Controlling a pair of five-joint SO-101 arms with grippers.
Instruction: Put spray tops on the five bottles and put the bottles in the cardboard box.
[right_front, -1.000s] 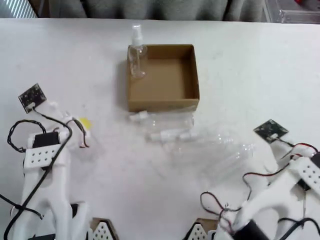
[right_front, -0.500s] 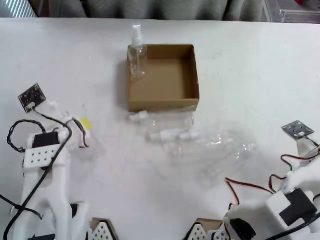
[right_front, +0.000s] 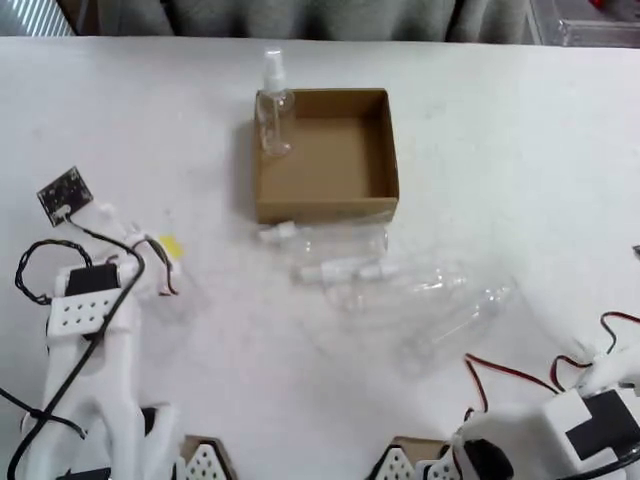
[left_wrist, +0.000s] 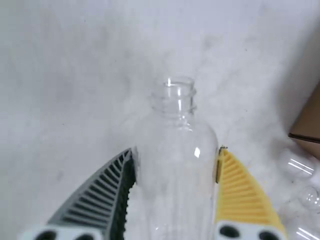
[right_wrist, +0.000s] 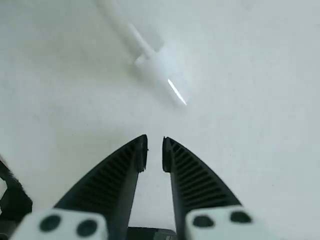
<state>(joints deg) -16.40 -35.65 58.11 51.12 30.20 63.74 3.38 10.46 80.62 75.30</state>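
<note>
Leftmost, the left gripper (left_wrist: 175, 151) clamps its grey and yellow fingers on the body of an uncapped bottle (left_wrist: 179, 120), with the open neck clear of the fingertips. At centre, the box (right_front: 325, 212) sits on the table (right_front: 520, 130). A capped bottle (right_front: 273, 105) stands at its far left corner; whether it is inside or just beside the box cannot be told. Loose bottles (right_front: 440, 300) lie just in front of the box. At right, the right gripper (right_wrist: 154, 141) hovers near a spray top (right_wrist: 157, 67) lying on the table, its black fingers narrow and holding nothing.

The step in hand is judged to be picking up this top. The fingers should open wider than the head and close across the head, not the thin tube (right_wrist: 120, 25). That leaves the tube free to enter the held neck.
</note>
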